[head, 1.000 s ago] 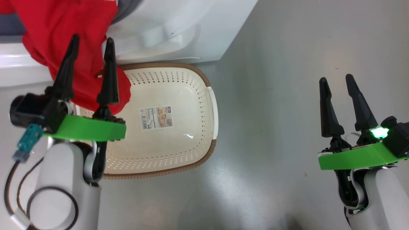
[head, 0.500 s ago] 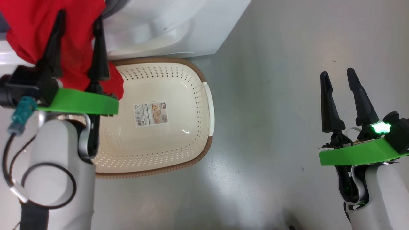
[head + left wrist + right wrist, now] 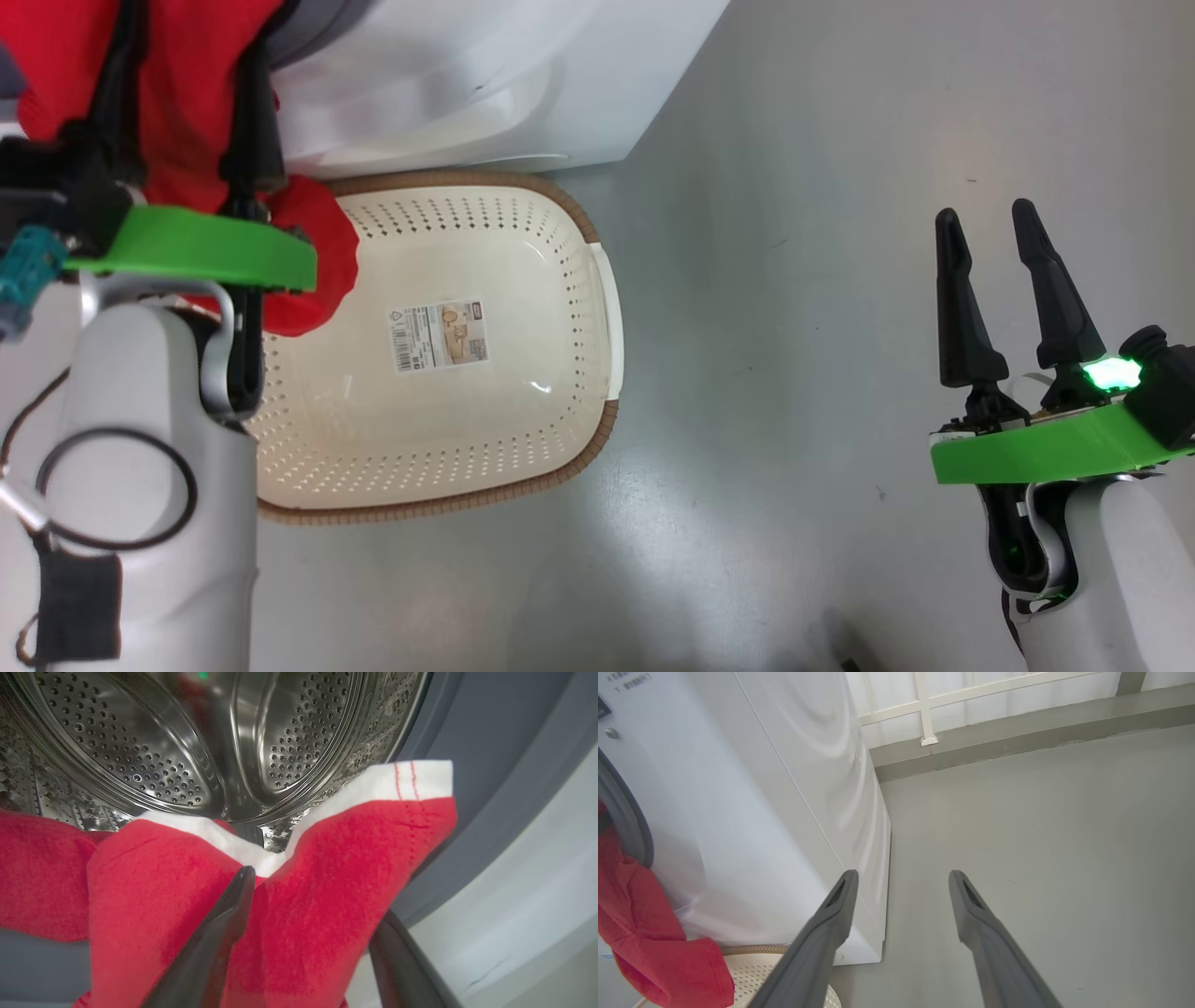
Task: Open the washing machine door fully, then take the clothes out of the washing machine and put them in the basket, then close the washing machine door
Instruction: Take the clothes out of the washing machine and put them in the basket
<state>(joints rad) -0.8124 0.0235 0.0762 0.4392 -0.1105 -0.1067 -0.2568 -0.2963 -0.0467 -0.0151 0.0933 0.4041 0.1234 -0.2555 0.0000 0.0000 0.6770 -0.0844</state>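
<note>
Clothes (image 3: 327,233): red, half out of washing machine (image 3: 467,84). Long axis runs from drum (image 3: 140,742) mouth down front panel. Lower end hangs over basket (image 3: 560,308) corner next to machine; white-trimmed hem points up toward drum. Left gripper (image 3: 313,896): fingers spread, cloth between, not pinched. Right gripper (image 3: 985,215): spread, empty, above floor (image 3: 794,280), well apart from basket.

Left gripper (image 3: 316,893), right gripper (image 3: 985,213): jaws apart
</note>
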